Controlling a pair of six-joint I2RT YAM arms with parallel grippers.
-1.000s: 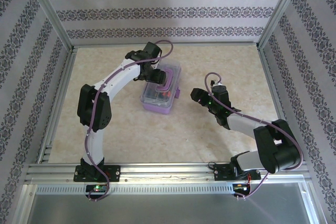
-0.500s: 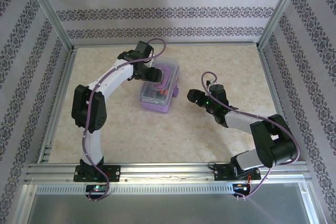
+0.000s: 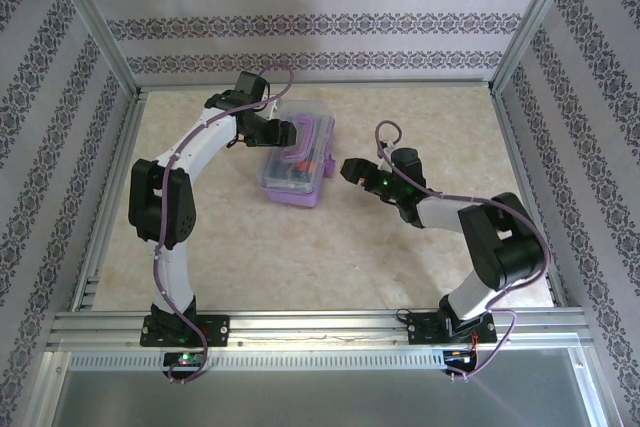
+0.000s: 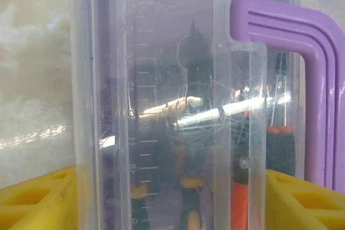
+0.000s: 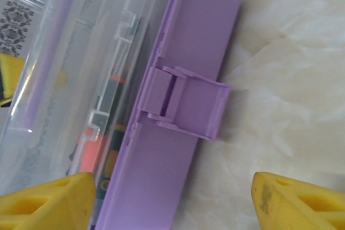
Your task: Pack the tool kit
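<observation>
From the top camera, your tool kit (image 3: pixel 297 162) sits on the table (image 3: pixel 420 117) about mid-depth, left of center, with its lid down. Your left gripper (image 3: pixel 288 133) is right over the kit's far end, and your right gripper (image 3: pixel 348 169) is just beside its right side, pointing at it.

Left wrist cam: you're looking straight down through the clear lid (image 4: pixel 161 79). The 2 yellow fingers (image 4: pixel 38 200) are spread wide, 1 in each bottom corner, with the lid between them. I honestly can't tell if they're touching the plastic. The purple handle (image 4: pixel 318 79) runs down the right side, and under the lid you can make out screwdrivers (image 4: pixel 240 203) with orange and black handles.

Right wrist cam: your fingers (image 5: pixel 302 203) are wide apart here too, gripping nothing. The lilac base (image 5: pixel 161 187) runs diagonally between them, and its latch (image 5: pixel 188 103) sticks out from the side wall over the table.
</observation>
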